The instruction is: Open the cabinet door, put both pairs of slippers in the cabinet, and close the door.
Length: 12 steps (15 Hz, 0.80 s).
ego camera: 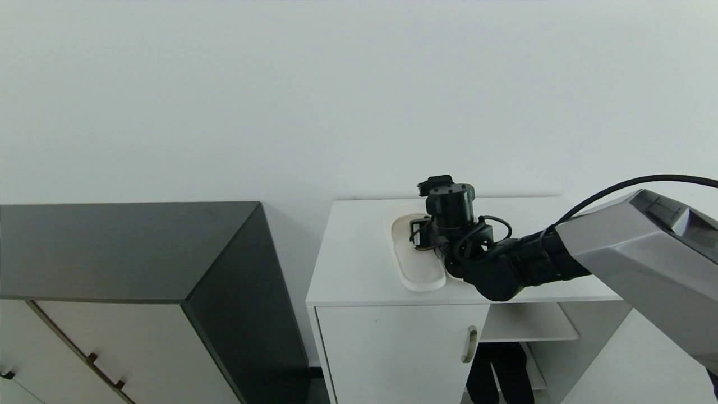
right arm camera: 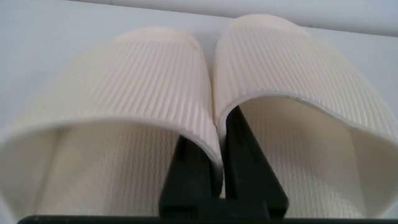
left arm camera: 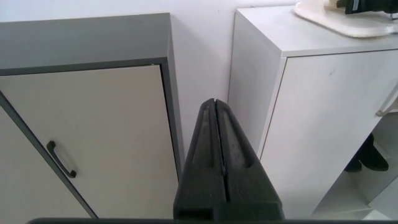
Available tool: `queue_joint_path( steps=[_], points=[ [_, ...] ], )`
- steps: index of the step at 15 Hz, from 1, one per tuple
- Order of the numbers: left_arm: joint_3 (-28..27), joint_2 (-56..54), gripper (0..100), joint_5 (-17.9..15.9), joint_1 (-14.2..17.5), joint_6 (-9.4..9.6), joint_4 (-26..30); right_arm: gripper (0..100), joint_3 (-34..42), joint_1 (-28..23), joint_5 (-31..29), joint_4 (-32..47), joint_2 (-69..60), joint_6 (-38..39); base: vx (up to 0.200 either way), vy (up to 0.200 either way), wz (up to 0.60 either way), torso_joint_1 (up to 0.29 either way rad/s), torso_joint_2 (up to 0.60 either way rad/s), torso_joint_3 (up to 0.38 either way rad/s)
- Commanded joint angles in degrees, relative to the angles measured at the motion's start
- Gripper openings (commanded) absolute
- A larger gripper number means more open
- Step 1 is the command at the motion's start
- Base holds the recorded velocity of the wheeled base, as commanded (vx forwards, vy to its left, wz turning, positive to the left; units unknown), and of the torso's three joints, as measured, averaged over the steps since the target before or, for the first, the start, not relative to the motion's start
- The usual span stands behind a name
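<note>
A pair of cream slippers [ego camera: 418, 264] lies side by side on top of the white cabinet [ego camera: 359, 264]. My right gripper [ego camera: 422, 235] is down on them. In the right wrist view one finger sits inside each slipper, and my right gripper [right arm camera: 214, 134] is shut on the two touching inner strap walls of the cream slippers [right arm camera: 155, 81]. A black pair of slippers [ego camera: 499, 376] stands in the cabinet's open lower right compartment. My left gripper [left arm camera: 215, 149] is shut and empty, facing the gap between the two cabinets, with the cream slippers [left arm camera: 339, 18] up above.
The white cabinet's left door [ego camera: 392, 353] with its handle [ego camera: 470, 343] is closed; the right side is open, showing a shelf [ego camera: 527, 322]. A dark-topped cabinet [ego camera: 112, 247] with pale doors stands to the left. A white wall rises close behind.
</note>
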Motion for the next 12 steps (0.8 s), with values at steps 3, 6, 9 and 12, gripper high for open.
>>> queue_joint_path(
  steps=[3,6,9,12],
  points=[
    [0.0,0.0,0,0.0,0.0,0.11,0.0,0,1.7,1.0,-0.1,0.1,-3.1,0.0,0.000,0.000,0.00,0.000,0.00,0.000],
    [0.0,0.0,0,0.0,0.0,0.11,0.0,0,9.5,3.8,0.2,0.0,-10.1,0.4,0.000,0.000,0.00,0.000,0.00,0.000],
    [0.0,0.0,0,0.0,0.0,0.20,0.0,0,17.5,6.3,3.1,-0.2,-16.7,1.7,0.000,0.000,0.00,0.000,0.00,0.000],
    [0.0,0.0,0,0.0,0.0,0.20,0.0,0,26.1,7.5,4.6,-0.3,-22.5,1.9,0.000,0.000,0.00,0.000,0.00,0.000]
  ],
)
